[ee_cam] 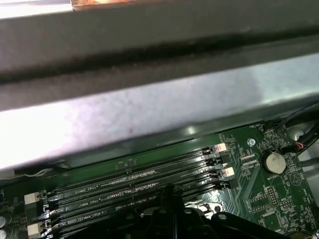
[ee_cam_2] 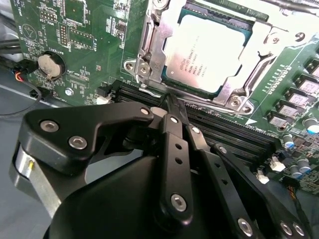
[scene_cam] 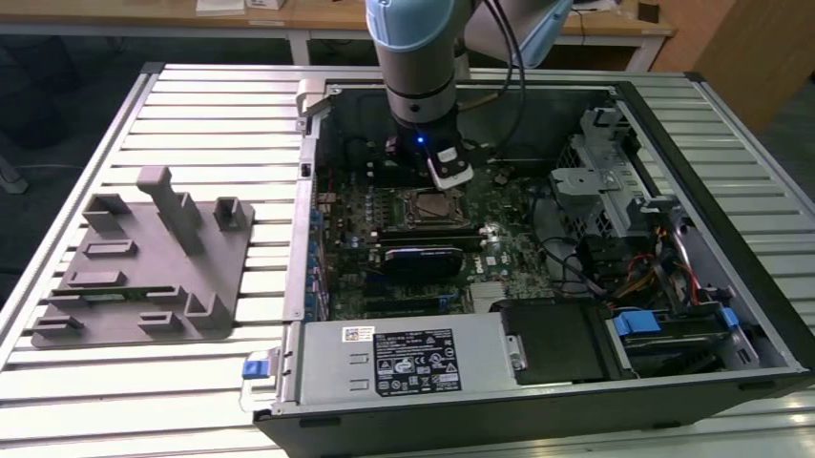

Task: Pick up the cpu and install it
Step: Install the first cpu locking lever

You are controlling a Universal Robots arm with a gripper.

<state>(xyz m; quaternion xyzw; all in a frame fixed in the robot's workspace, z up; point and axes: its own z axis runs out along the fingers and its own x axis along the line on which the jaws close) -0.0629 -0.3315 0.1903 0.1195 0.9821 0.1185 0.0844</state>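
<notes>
The cpu (ee_cam_2: 207, 52), a silvery square chip, lies flat in the motherboard socket with the metal frame (ee_cam_2: 149, 47) around it. In the exterior view the cpu (scene_cam: 433, 204) sits mid-board inside the open computer case. My gripper (ee_cam_2: 168, 102) hangs just beside the socket, over the memory slots, with its black fingers (ee_cam_2: 172, 149) pressed together and nothing between them. In the exterior view the gripper (scene_cam: 449, 178) hovers just behind the socket. In the first wrist view the gripper (ee_cam: 172, 191) points down at the slots.
A grey plastic holder block (scene_cam: 140, 267) stands on the slatted table at the exterior view's left. Inside the case are memory slots (ee_cam_2: 234, 129), a coin battery (ee_cam_2: 50, 64), a power supply (scene_cam: 395, 358) and a drive cage (scene_cam: 612, 162). The case wall (ee_cam: 149, 99) rises close by.
</notes>
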